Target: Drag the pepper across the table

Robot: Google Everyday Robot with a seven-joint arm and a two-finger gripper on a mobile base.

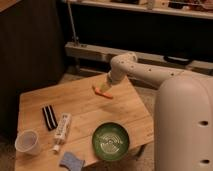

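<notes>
Toward the far side of the surface (85,107), the pepper (101,92) is found beneath the gripper (105,88), well clear of it, its long axis laid slantwise from far-left to near-right (how the jaws stand cannot be told).

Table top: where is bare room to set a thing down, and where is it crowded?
Bare wood of the table lies between the pepper and the green bowl, and at the far corner behind the black striped item. Crowded: the near edge, with cup, white tube, blue sponge. The gripper is above the pepper.
</notes>
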